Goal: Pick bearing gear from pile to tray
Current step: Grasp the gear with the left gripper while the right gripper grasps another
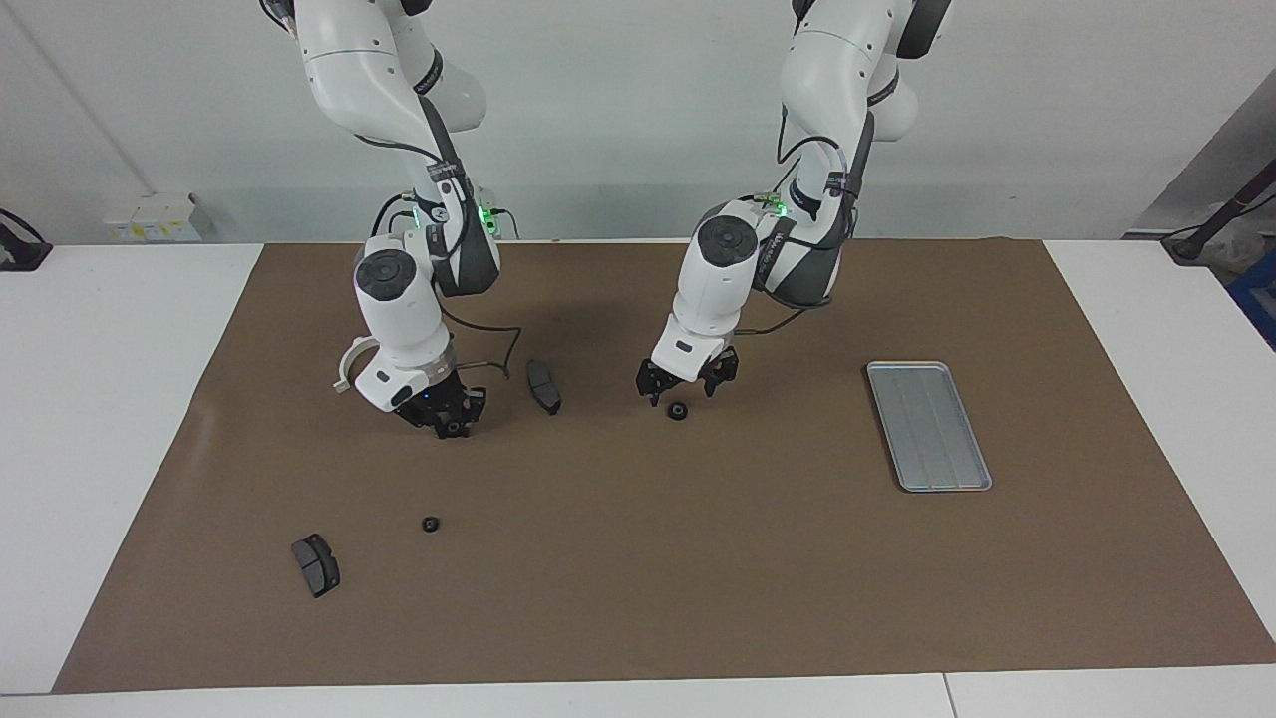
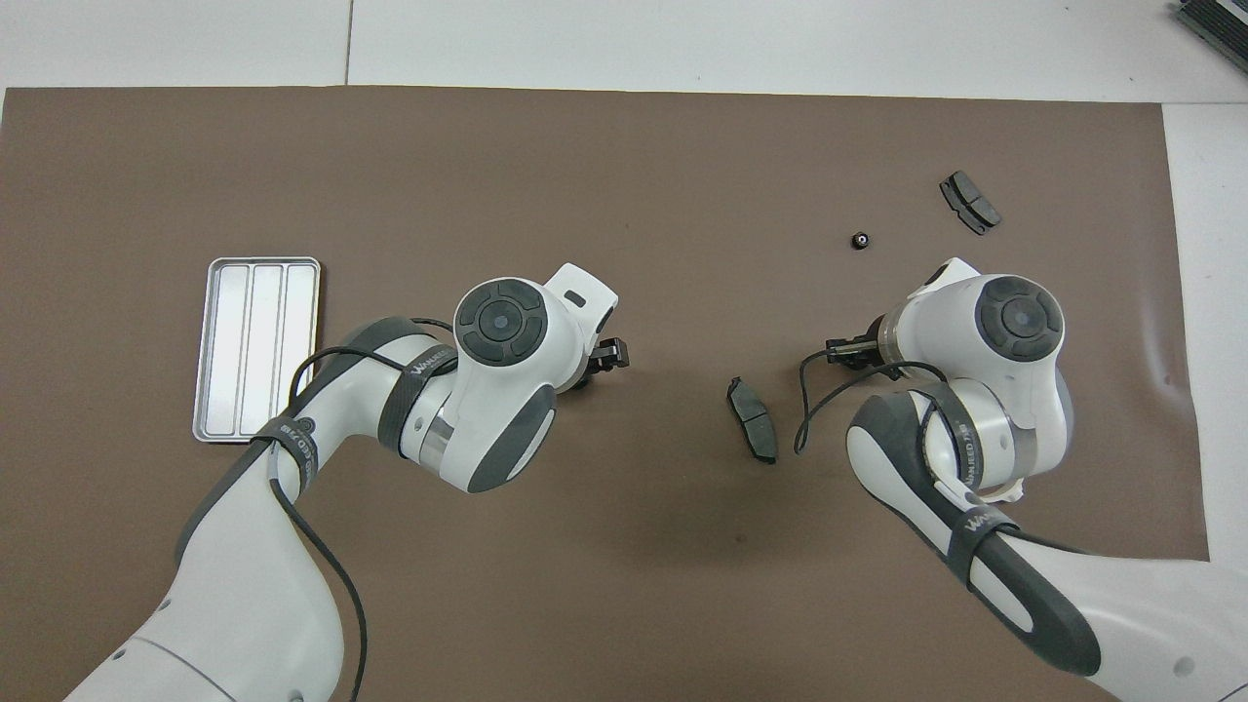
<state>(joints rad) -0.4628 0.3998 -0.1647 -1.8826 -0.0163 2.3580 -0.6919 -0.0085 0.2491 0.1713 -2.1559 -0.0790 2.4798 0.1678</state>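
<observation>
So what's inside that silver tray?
Nothing that shows: the tray holds only its own lengthwise grooves, and no gear is in it. In the overhead view the left arm covers one near corner, but the facing view shows that corner bare too.

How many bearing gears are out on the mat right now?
2. One gear lies just below the left tool; another gear lies near the brake pad. Arms may hide more.

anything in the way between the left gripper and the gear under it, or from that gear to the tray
Nothing visible. The left gripper hangs open right over the gear, with only bare brown mat between that gear and the tray.
</observation>
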